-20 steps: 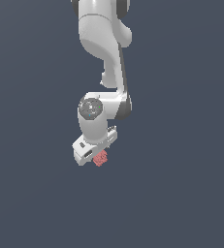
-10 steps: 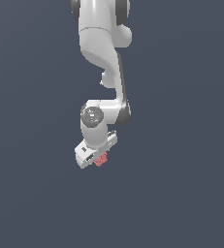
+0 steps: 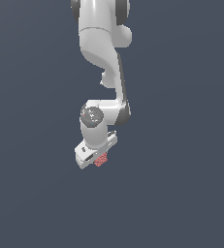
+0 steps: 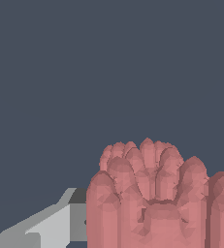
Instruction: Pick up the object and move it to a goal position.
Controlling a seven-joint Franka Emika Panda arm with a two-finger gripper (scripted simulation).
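The object point(image 3: 101, 160) is a small pinkish-red bumpy lump, seen in the exterior view tucked under the white gripper point(image 3: 100, 158) at the end of the arm. The gripper is shut on it and it still rests on the ground. In the wrist view the object point(image 4: 159, 196) fills much of the picture as a cluster of rounded pink bumps. Beside it shows one grey and white fingertip point(image 4: 55, 225); the other fingertip is hidden behind the lump.
The white arm point(image 3: 104, 53) comes down from the upper edge of the exterior view. A plain dark blue-grey ground point(image 3: 181, 193) spreads all around with nothing else on it.
The arm has moved slightly outward with the object held in the gripper; the grip is unchanged.
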